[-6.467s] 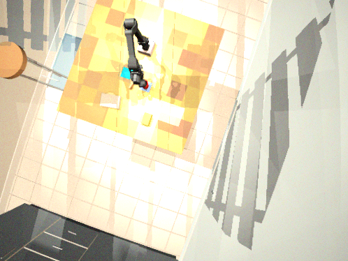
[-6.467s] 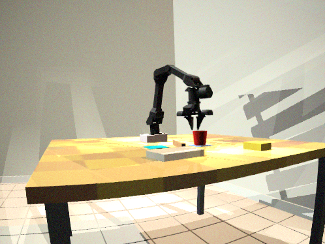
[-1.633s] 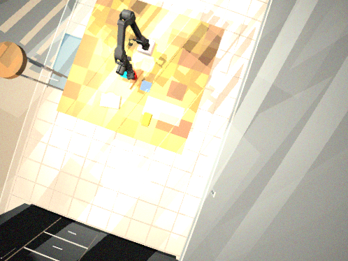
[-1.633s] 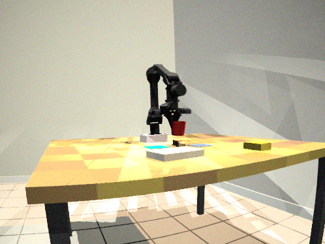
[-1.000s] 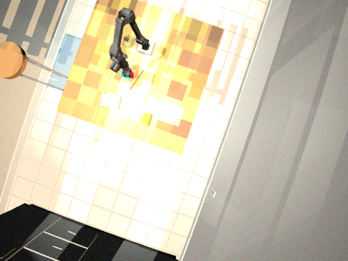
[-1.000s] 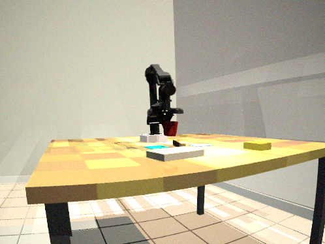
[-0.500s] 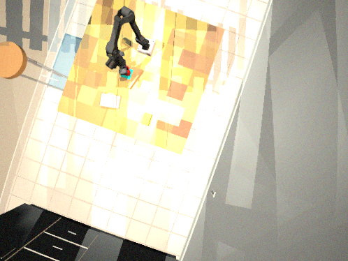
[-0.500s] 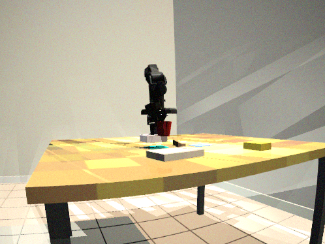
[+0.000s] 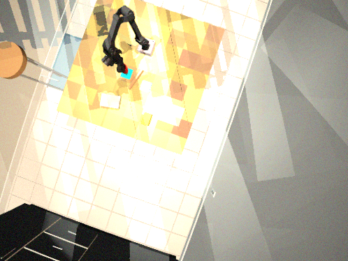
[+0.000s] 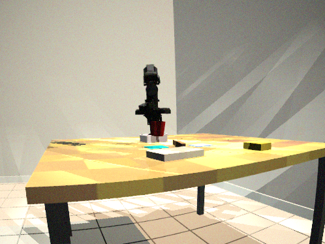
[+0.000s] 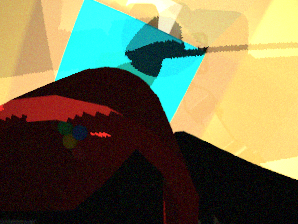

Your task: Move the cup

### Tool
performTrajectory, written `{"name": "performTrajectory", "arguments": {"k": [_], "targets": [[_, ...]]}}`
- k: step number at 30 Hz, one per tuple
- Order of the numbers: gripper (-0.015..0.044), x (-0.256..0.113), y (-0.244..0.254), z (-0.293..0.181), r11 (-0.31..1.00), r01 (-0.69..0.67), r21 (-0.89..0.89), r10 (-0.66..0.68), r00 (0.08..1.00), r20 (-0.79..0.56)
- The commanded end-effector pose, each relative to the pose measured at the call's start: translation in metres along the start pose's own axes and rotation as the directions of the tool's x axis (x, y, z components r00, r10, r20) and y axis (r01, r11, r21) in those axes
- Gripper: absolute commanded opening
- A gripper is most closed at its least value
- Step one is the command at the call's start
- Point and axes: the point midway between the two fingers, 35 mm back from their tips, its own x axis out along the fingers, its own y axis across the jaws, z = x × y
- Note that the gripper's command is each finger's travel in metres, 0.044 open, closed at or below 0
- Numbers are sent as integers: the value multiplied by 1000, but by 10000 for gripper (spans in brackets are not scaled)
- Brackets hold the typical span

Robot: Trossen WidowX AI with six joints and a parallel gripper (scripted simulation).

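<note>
My gripper (image 9: pixel 124 68) (image 10: pixel 153 122) is shut on the red cup (image 9: pixel 126 70) (image 10: pixel 158 128) (image 11: pixel 57 106), which looks about upright. In the exterior view the cup hangs clear above the table. In the top view it is over the upper left part of the cyan pad (image 9: pixel 128 75) (image 10: pixel 156 147) (image 11: pixel 95 35). The wrist view shows a dark shadow on that pad. Inside the cup are a green marble (image 11: pixel 65 127), a blue marble (image 11: pixel 79 132) and a yellow marble (image 11: pixel 70 142). The pale blue pad (image 9: pixel 146 86) (image 10: pixel 200 145) looks washed out in the top view and has nothing on it.
A brown-orange bar (image 9: pixel 134 82) (image 10: pixel 179 143) lies between the two pads. A low white block (image 9: pixel 110 101) (image 10: pixel 179 153) lies towards the exterior camera. A yellow block (image 9: pixel 146 119) (image 10: pixel 257 146) lies farther off. The arm's pale base block (image 9: pixel 150 52) (image 10: pixel 143 138) is behind the pads.
</note>
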Motion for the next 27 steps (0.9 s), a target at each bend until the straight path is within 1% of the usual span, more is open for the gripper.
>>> {"name": "performTrajectory", "arguments": {"k": [1,27], "targets": [[0,-1,-6,4,1000,2,-4,-2,1000,2],[0,33,-7,6,1000,3,-4,-3,1000,2]]}}
